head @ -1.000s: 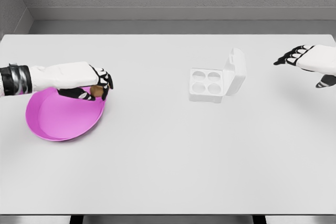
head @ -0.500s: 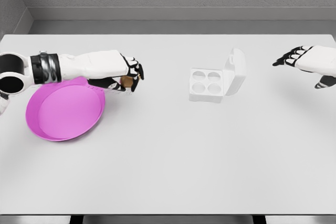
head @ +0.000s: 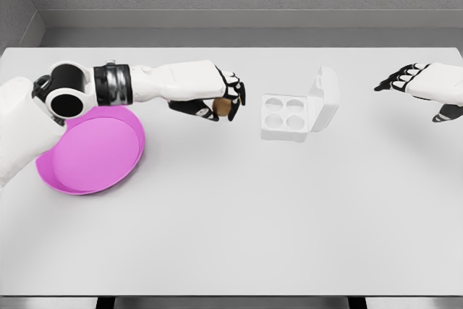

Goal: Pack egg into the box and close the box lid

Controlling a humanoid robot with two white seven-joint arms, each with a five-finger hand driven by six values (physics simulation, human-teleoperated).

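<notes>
Over a white desk [head: 231, 222], the robot's left hand [head: 221, 99] reaches in from the left edge, its fingers curled around a brown egg [head: 221, 108] that shows between thumb and fingertips, clear of the desk surface. Just to the right of that hand, near but apart from it, sits the white egg box [head: 286, 116], its four round cups showing nothing inside and its lid [head: 325, 97] standing up on the far right side of the tray. Behind the hand, down along the forearm toward the left, a pink bowl [head: 94, 151] rests on the desk, part of its rim hidden under the white arm. The right hand [head: 405, 79] hangs above the desk at the right edge, well apart from the box, black-tipped fingers spread and pointing left, gripping nothing. A grey wall closes the scene behind the desk's far edge.
</notes>
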